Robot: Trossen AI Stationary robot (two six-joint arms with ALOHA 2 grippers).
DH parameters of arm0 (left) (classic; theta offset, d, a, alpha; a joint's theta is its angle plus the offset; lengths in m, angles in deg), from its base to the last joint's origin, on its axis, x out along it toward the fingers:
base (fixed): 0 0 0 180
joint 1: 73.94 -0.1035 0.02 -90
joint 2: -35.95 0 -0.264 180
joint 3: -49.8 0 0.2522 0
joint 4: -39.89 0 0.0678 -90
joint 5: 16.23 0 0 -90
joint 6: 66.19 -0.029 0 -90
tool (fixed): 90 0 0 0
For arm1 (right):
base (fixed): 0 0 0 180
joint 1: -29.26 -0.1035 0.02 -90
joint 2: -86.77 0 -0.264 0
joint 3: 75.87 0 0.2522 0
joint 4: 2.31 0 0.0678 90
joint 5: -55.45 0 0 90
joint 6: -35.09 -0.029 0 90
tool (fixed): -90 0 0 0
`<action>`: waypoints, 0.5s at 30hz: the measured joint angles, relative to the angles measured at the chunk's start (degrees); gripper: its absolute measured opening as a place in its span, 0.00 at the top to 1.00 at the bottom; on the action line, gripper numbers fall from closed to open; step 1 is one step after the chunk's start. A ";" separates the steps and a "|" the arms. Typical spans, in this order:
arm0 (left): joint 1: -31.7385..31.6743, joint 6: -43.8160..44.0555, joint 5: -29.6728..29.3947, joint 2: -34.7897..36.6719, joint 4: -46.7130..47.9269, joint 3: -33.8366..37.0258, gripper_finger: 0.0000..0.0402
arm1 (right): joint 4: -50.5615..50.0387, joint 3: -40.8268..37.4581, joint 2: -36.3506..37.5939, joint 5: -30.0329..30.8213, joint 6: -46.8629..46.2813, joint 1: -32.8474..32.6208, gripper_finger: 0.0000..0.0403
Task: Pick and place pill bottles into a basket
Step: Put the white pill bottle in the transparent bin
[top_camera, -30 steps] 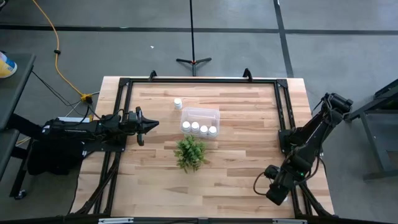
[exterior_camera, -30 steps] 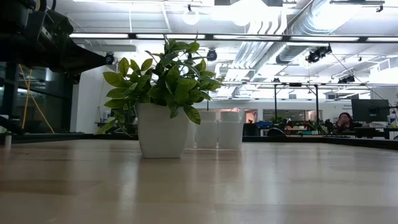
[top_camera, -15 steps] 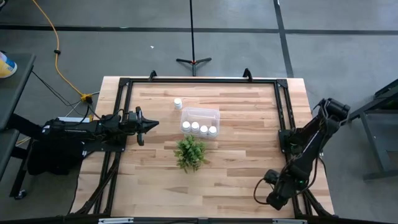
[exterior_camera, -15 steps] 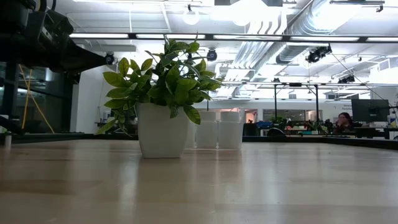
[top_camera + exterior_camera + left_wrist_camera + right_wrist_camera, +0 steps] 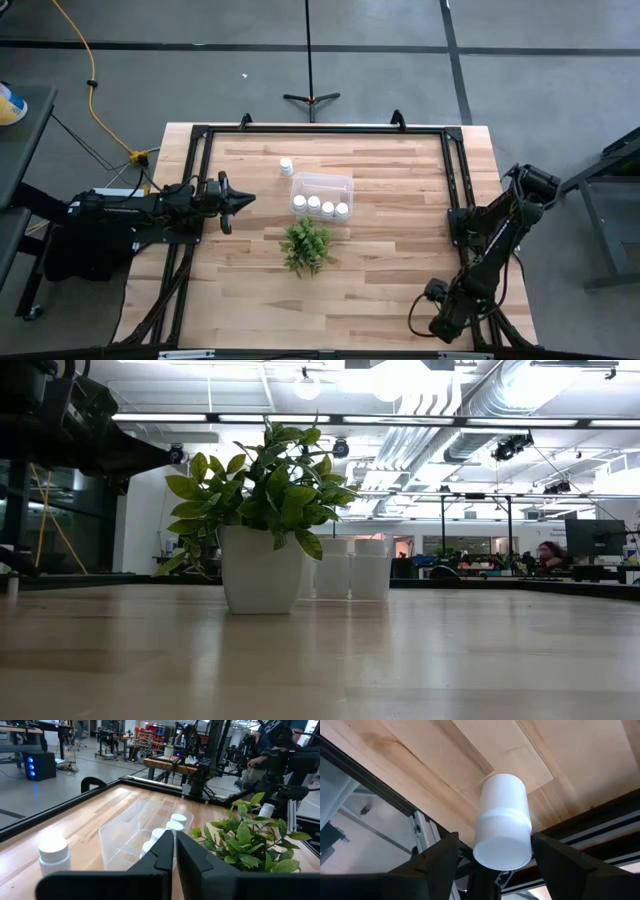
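My right gripper [image 5: 495,842] hovers over the table's near right corner [image 5: 436,316], open around a white pill bottle [image 5: 502,815]; in the high view the gripper hides that bottle. The clear basket [image 5: 345,183] stands at the table's middle, with several bottles [image 5: 320,206] upright along its near wall. One more bottle [image 5: 286,166] stands on the wood just left of the basket's far corner. My left gripper [image 5: 245,198] waits at the table's left, shut and level, pointing at the basket [image 5: 125,837]. My right gripper has the bottle's cap end [image 5: 502,847] between its two open fingers. The fingers slant steeply down, and the bottle's body reaches out past them. The bottle stands on the table, by the corner where the two dark rails meet.
A small green plant [image 5: 306,246] in a white pot [image 5: 260,568] stands just near of the basket. Dark rails [image 5: 452,190] frame the tabletop. Bare wood lies between the plant and the right arm. People show in the room beyond the table.
My right gripper has gone toward the table's near edge and sunk a little, its arm folding down over the near right corner. The basket, its bottles and the plant have kept their places.
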 joint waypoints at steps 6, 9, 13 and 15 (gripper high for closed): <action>-0.01 0.00 0.00 -0.01 0.00 -0.01 0.94 | 0.02 0.00 0.00 0.30 1.80 -0.21 0.40; 0.00 0.00 -0.01 -0.01 0.00 0.00 0.92 | -0.45 0.00 0.00 0.48 2.38 -0.31 0.40; 0.00 0.00 -0.04 -0.01 0.00 0.00 0.83 | -1.02 0.00 0.00 1.40 2.77 -0.56 0.40; 0.00 0.00 -0.12 -0.01 0.00 0.00 0.81 | -1.68 0.00 0.00 1.99 2.84 -0.68 0.40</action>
